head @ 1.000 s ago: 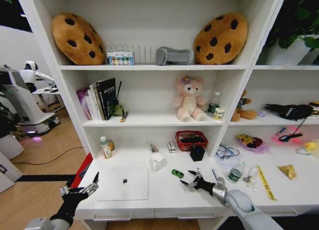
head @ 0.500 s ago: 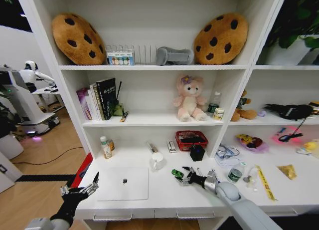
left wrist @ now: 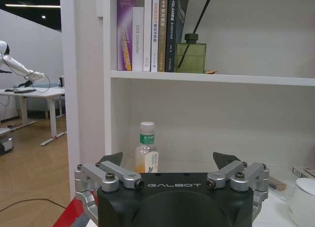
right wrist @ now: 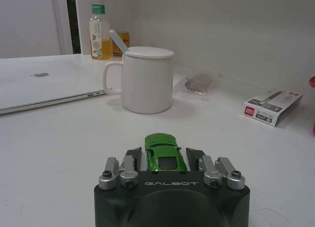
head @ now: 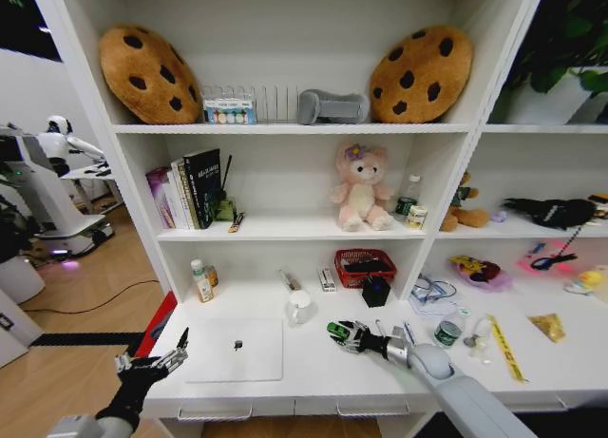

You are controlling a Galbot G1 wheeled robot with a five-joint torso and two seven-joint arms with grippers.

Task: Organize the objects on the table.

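Right gripper (right wrist: pixel 163 155) low over the long white worktop (head: pixel 313 371), fingers (right wrist: pixel 134 155) spread either side of the tiny green toy car (right wrist: pixel 164 152), which sits wheels-down on the worktop just in front of the white ceramic mug (right wrist: pixel 146 79) with a spoon in it. No clear contact between fingers and car yet; looks like a straddle lined up for a pinch across the car's narrow body, probably because that width fits the fingers best. In the head view, same gripper (head: pixel 351 336) just right of the mug (head: pixel 299 307), car (head: pixel 334 330) at its tips.

Thin silver-white laptop (head: pixel 236 350), lid closed, flat on the worktop left of the mug, untouched. Pens lie right of the mug, beyond the right arm, too small to sort by colour.

Left gripper (left wrist: pixel 172 165) parked well left of the mug, off the worktop's front-left corner, fingers spread on nothing, likely kept clear so the right arm works alone. Same left gripper (head: pixel 152 364) seen just left of the laptop.
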